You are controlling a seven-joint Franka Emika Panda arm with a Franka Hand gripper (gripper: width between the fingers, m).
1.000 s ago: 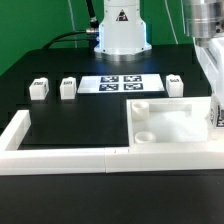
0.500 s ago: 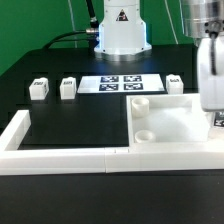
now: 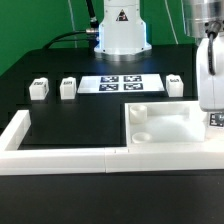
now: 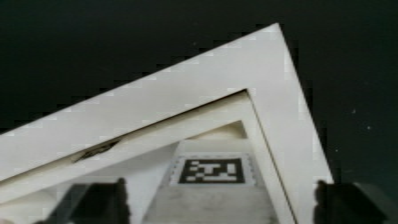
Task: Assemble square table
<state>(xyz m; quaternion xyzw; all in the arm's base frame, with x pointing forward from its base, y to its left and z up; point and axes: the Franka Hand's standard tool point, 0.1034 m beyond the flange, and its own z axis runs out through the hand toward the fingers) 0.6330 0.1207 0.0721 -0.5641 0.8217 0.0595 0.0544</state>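
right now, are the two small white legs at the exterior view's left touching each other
Apart. The exterior view shows a strip of black table between the leftmost leg and the second leg.

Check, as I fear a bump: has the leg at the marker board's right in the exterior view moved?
No: the leg keeps its gap to the marker board.

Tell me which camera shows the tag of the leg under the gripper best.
The wrist view: the tag sits face-on and readable. The exterior view shows the leg's tag only as a speck under the gripper, at the tabletop's edge on the exterior view's right.
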